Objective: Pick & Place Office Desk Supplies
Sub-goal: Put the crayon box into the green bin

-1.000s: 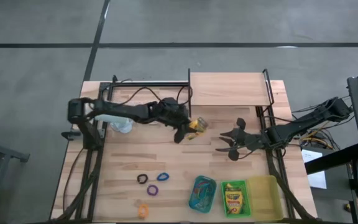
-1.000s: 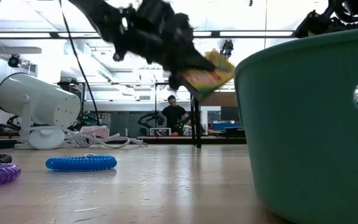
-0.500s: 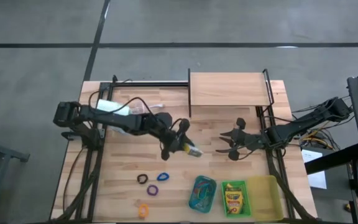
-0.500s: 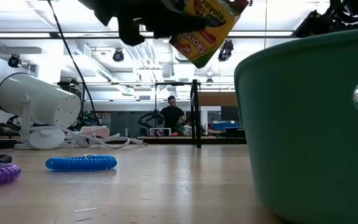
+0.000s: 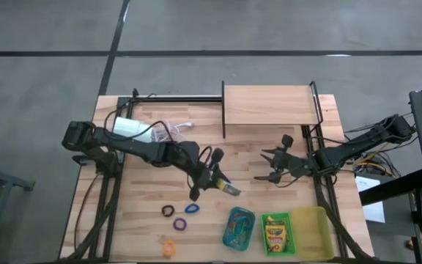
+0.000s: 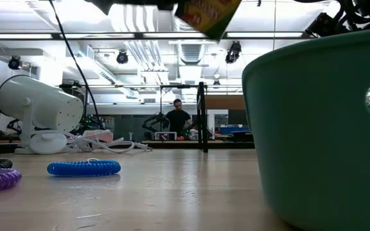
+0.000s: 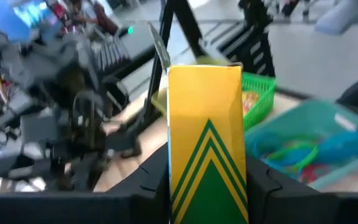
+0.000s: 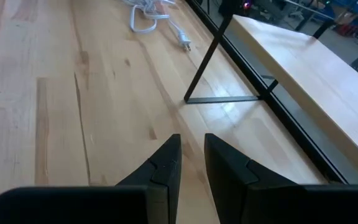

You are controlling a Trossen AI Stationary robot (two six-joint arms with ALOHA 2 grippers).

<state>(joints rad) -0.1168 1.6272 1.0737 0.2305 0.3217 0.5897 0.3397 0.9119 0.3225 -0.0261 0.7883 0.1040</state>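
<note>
Your left claw [image 5: 216,182] grips a crayon box [image 7: 207,140] above the desk [image 5: 145,196]; your right claw [image 8: 191,163], nearly clenched, holds nothing.

Wood table [image 5: 145,202] w/ loops [image 5: 181,216], trays [image 5: 269,233], lamp [image 5: 132,127].

A wooden table [image 5: 145,198] stands on grey floor [image 5: 50,73] crossed by dark lines. A raised shelf [image 5: 269,105] sits at twelve o'clock. Beyond, ceiling lights [image 6: 140,51] glow over a person [image 6: 178,119] seated centrally.
</note>
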